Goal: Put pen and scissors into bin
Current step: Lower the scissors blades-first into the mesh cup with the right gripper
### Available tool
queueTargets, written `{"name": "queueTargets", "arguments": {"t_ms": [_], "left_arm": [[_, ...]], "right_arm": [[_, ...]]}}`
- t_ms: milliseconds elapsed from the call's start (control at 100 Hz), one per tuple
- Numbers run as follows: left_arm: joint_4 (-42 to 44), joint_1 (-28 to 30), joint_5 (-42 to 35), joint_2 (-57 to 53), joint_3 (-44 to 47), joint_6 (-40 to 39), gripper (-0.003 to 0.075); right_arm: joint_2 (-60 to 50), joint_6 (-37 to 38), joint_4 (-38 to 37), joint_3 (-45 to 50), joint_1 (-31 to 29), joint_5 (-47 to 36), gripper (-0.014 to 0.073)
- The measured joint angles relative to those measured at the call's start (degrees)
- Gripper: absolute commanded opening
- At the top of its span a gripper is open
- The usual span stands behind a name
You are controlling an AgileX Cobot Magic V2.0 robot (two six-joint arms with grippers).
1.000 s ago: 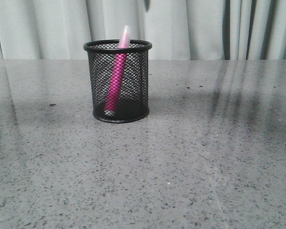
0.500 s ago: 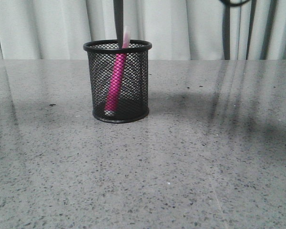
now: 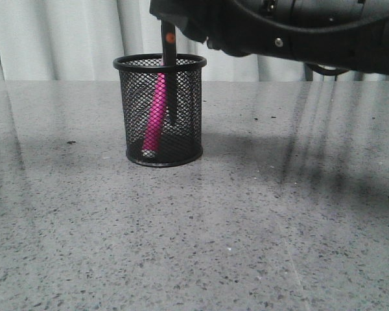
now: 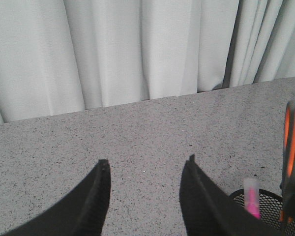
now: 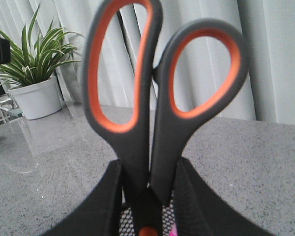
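The bin [image 3: 163, 110], a black mesh cup, stands on the grey table left of centre. The pink pen [image 3: 157, 110] leans inside it. My right gripper [image 3: 172, 23] hangs over the bin, shut on the scissors [image 3: 170, 65], which point blades down into the cup with the orange pivot dot just above the rim. In the right wrist view the gripper [image 5: 148, 169] clamps the scissors [image 5: 157, 98] just below the grey, orange-lined handles. My left gripper [image 4: 147, 161] is open and empty above the table, beside the bin [image 4: 265, 209], the pen [image 4: 251, 196] and the scissors [image 4: 291, 142].
A pale curtain [image 3: 65, 39] hangs behind the table's far edge. The grey speckled table [image 3: 246, 227] spreads in front of and to the right of the bin. A potted plant in a white pot [image 5: 37, 83] stands off to one side in the right wrist view.
My right arm has come down into the front view with the scissors, and the blades have dropped from above the rim down into the bin. The pen and bin have not moved.
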Motion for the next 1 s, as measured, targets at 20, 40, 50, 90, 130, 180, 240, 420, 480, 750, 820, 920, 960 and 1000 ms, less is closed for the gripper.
{"name": "queueTargets", "arguments": {"t_ms": [20,40,50,90,130,180,240,420,480,750,820,920,960,1000], "left_arm": [[0.0,0.0,0.0,0.0,0.0,0.0,0.0293],[0.0,0.0,0.0,0.0,0.0,0.0,0.0293],[0.0,0.0,0.0,0.0,0.0,0.0,0.0293],[0.0,0.0,0.0,0.0,0.0,0.0,0.0293],[0.0,0.0,0.0,0.0,0.0,0.0,0.0293],[0.0,0.0,0.0,0.0,0.0,0.0,0.0293],[0.0,0.0,0.0,0.0,0.0,0.0,0.0293],[0.0,0.0,0.0,0.0,0.0,0.0,0.0293],[0.0,0.0,0.0,0.0,0.0,0.0,0.0293],[0.0,0.0,0.0,0.0,0.0,0.0,0.0293],[0.0,0.0,0.0,0.0,0.0,0.0,0.0293],[0.0,0.0,0.0,0.0,0.0,0.0,0.0293],[0.0,0.0,0.0,0.0,0.0,0.0,0.0293],[0.0,0.0,0.0,0.0,0.0,0.0,0.0293]], "right_arm": [[0.0,0.0,0.0,0.1,0.0,-0.1,-0.0072],[0.0,0.0,0.0,0.3,0.0,-0.3,-0.0072],[0.0,0.0,0.0,0.5,0.0,-0.3,-0.0072],[0.0,0.0,0.0,0.6,0.0,-0.3,-0.0072],[0.0,0.0,0.0,0.7,0.0,-0.3,-0.0069],[0.0,0.0,0.0,0.7,0.0,-0.3,-0.0055],[0.0,0.1,0.0,0.7,0.0,-0.3,-0.002],[0.0,0.1,0.0,0.7,0.0,-0.2,0.0068],[0.0,0.1,0.0,0.7,0.0,0.0,0.0071],[0.0,0.2,-1.0,0.8,0.0,1.4,0.0071],[0.0,0.2,-1.2,0.9,0.0,1.9,0.0071],[0.0,0.2,-1.2,0.9,0.0,2.3,0.0071],[0.0,0.2,-1.3,0.9,0.0,2.4,0.0071],[0.0,0.2,-1.3,0.9,0.0,2.6,0.0071]]}}
